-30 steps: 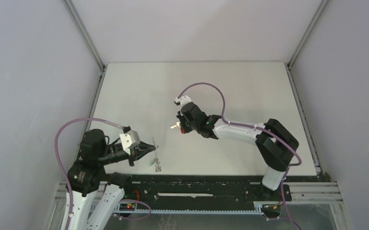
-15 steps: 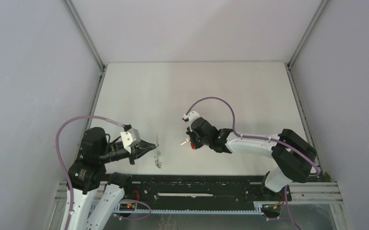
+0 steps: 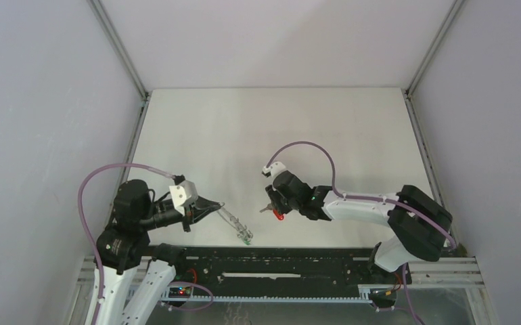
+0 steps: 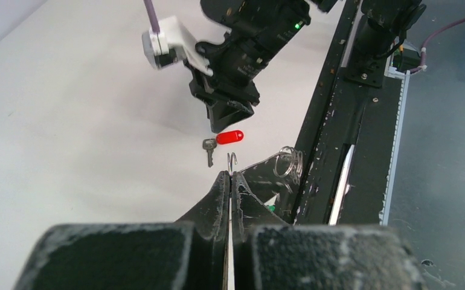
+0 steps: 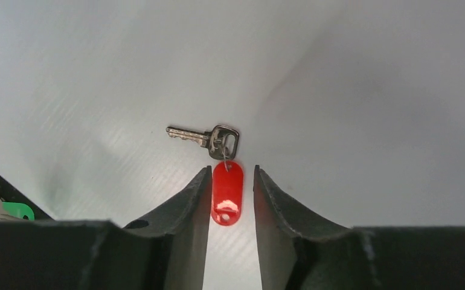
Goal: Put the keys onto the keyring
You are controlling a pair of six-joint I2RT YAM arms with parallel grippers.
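The red-headed key [image 5: 226, 192] lies flat on the white table, its silver blade [image 5: 188, 134] pointing left. My right gripper [image 5: 231, 172] stands open around the red head, with a gap on the right side. From above, this key [image 3: 279, 217] sits just under the right gripper [image 3: 270, 211]. My left gripper [image 4: 230, 175] is shut on a thin wire end of the keyring [image 4: 232, 161]. The keyring [image 3: 234, 222] trails down-right from the left gripper [image 3: 218, 206] to the green-headed key [image 3: 245, 238] near the table's front edge.
The black rail [image 3: 298, 261] runs along the near edge, right beside the green key. In the left wrist view the right gripper [image 4: 230, 124] hangs just behind the red key [image 4: 229, 137]. Grey walls [image 3: 55, 101] enclose the white table [image 3: 278, 128].
The right arm came down and towards the near edge, set the red key on the table and opened its jaws. The keyring with the green key swung out to the right.
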